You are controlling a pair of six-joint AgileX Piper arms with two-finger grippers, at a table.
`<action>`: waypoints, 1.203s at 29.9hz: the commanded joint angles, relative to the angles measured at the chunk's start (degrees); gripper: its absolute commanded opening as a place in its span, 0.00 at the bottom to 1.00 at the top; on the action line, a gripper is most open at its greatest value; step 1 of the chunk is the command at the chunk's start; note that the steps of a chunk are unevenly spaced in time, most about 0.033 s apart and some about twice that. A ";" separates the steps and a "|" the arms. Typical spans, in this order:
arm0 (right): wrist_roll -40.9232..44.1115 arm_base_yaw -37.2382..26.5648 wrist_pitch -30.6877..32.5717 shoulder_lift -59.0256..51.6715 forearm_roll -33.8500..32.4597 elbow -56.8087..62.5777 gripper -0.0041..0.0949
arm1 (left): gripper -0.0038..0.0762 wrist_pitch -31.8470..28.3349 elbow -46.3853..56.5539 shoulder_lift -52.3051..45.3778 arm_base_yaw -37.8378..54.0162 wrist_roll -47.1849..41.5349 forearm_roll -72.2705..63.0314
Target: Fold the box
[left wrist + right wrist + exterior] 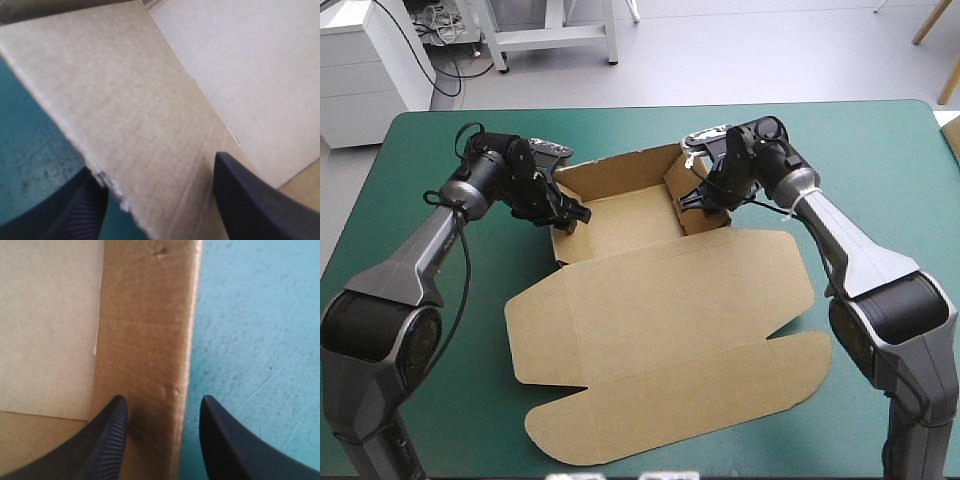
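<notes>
Pale grey floor (770, 50) beyond the teal-green table (880, 140); white cabinet (370, 70) at ten o'clock, grey metal frame (555, 37) at eleven, wooden legs (931, 27) at two.

Brown box (660, 310) — teal-green cover (880, 150).

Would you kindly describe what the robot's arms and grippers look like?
The left arm and right arm have silver-grey tapered shells with black joints. The left gripper and right gripper are black, each with two narrow, tapering fingers, ribbed on the inner face.
</notes>
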 commanded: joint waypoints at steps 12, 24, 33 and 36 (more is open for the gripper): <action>-0.38 -0.40 2.86 -7.59 1.17 -10.78 0.47 | 0.60 9.03 -16.86 -10.51 -0.30 -0.52 -1.63; -0.62 -0.40 2.86 -13.43 -0.38 -11.58 0.47 | 0.55 9.03 -16.18 -28.73 -0.30 -0.60 -2.09; -0.76 -0.40 1.29 -9.30 -2.69 -11.58 0.47 | 0.34 9.03 5.47 -45.77 -0.30 2.39 -1.72; -0.76 -0.40 1.20 -6.87 -2.69 -11.58 0.47 | 0.33 8.80 16.58 -51.64 -0.30 2.39 -1.63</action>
